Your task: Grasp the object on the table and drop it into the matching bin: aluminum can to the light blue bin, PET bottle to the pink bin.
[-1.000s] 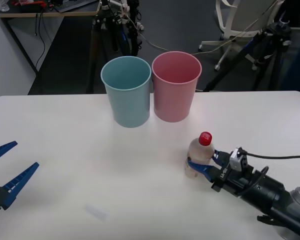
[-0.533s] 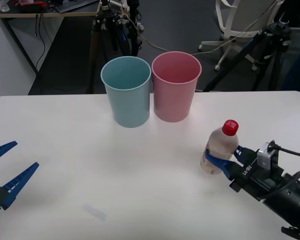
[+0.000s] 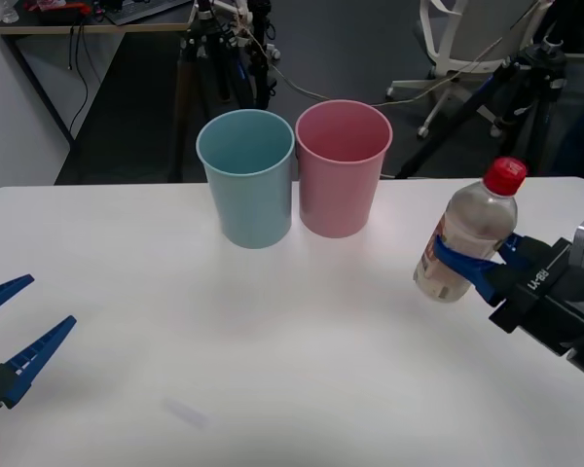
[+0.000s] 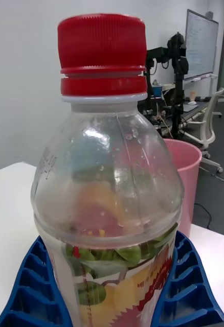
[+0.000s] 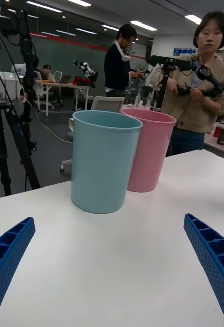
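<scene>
Red-capped PET bottle (image 3: 464,243), clamped in the right gripper (image 3: 477,268), has risen off the table (image 3: 273,341)

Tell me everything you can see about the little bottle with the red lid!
The bottle is small, clear plastic, with a ribbed red screw cap and a colourful fruit label low on its body. It looks nearly empty. The right gripper clamps its blue fingers around its middle, holding it upright in the air above the white table, right of the pink bin.
</scene>
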Tool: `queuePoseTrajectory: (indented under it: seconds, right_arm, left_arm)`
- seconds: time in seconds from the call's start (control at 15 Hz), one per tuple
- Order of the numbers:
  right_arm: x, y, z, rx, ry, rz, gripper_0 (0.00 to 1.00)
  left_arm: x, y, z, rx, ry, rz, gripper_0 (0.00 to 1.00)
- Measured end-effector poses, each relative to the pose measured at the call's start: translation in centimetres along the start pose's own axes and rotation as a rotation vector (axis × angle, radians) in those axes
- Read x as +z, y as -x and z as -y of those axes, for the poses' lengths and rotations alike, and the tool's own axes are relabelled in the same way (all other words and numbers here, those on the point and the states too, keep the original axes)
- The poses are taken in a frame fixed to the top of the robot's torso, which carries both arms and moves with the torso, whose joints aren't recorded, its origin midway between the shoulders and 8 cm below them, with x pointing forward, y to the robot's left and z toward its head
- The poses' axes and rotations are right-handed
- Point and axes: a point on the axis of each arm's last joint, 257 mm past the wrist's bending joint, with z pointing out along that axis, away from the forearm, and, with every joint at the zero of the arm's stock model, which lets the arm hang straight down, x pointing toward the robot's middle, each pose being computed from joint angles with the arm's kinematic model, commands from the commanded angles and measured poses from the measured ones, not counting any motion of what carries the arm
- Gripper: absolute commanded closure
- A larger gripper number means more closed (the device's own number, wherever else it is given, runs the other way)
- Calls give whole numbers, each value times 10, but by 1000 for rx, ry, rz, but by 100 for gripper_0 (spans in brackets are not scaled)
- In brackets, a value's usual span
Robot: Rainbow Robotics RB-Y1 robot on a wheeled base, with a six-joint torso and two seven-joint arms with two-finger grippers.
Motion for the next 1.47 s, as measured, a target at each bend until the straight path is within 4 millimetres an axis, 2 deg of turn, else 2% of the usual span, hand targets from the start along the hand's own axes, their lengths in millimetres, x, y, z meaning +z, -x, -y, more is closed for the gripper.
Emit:
queuePoseTrajectory:
  seconds: [0.27, 0.47, 0.6, 0.73, 1.0, 1.2, 1.47]
  right_arm:
    - [16, 54, -4, 24, 2, 1, 100]
    - [37, 93, -3, 21, 21, 42, 100]
    - [58, 114, -2, 84, 46, 59, 100]
    - [81, 130, 9, 97, 58, 78, 100]
    - [137, 142, 40, 83, 45, 94, 100]
    - [179, 141, 61, 63, 21, 86, 100]
    - [220, 129, 79, 37, -6, 62, 100]
  left_arm:
    - [0, 0, 0, 0, 0, 0, 0]
    - [0, 0, 0, 0, 0, 0, 0]
    - [0, 0, 0, 0, 0, 0, 0]
    - [0, 0, 0, 0, 0, 0, 0]
    - [0, 0, 0, 0, 0, 0, 0]
    - [0, 0, 0, 0, 0, 0, 0]
    - [0, 0, 0, 0, 0, 0, 0]
